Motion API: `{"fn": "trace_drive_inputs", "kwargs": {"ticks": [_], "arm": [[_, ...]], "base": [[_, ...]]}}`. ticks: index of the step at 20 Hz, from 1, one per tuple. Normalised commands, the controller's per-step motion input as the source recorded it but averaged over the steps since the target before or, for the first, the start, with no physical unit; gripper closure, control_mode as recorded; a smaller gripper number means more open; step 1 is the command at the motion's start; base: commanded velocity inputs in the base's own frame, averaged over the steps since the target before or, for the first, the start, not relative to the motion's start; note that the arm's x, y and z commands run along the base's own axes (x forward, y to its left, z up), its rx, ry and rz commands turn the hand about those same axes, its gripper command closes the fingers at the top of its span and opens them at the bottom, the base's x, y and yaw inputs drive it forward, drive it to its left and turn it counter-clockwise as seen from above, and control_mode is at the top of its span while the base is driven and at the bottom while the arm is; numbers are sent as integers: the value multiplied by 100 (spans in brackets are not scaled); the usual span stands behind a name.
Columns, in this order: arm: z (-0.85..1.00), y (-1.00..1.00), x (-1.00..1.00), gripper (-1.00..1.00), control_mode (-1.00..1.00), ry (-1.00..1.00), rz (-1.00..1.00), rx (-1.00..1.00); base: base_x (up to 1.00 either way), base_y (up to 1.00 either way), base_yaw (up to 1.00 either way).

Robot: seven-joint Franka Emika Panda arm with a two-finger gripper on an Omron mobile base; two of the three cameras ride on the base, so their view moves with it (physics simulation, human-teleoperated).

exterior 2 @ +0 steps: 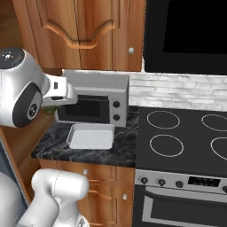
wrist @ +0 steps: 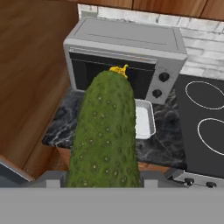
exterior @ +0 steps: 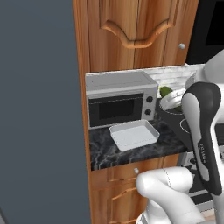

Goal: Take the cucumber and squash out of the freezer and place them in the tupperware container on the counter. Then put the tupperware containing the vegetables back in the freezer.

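The cucumber point(wrist: 105, 131) is clamped between the part-open fingers, standing lengthwise up the hand view. The tupperware container point(exterior: 134, 134) lies on the tabletop point(exterior: 103, 151) just in front of the microwave point(exterior: 120, 103), near the front edge. To do this well, carry the cucumber over the tray's middle and lower it before letting go (it would roll off a rim). The arm is raised above the tabletop, hand angled down toward the tray.

Grey microwave point(exterior 2: 94, 98) under wooden cabinets point(exterior 2: 84, 31), beside black stovetop point(exterior 2: 186, 133) and white-brick backsplash point(exterior 2: 177, 91).
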Motion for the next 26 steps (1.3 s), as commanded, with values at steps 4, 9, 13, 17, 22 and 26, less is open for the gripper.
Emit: {"fn": "trace_drive_inputs", "kwargs": {"ticks": [4, 9, 13, 17, 22, 26], "arm": [[-47, 0, 18, 100, -100, 26, 21, -10], [-57, 0, 30, 100, -100, 17, 19, -19], [-57, 0, 22, 100, -100, 5, 17, -14], [-49, 0, 22, 100, -100, 2, 12, -3], [-50, 0, 45, 100, -100, 6, 16, -3], [-39, 0, 38, 100, -100, 9, 15, -11]], "base": [[0, 0, 0], [0, 0, 0], [0, 0, 0], [0, 0, 0], [0, 0, 0], [0, 0, 0]]}}
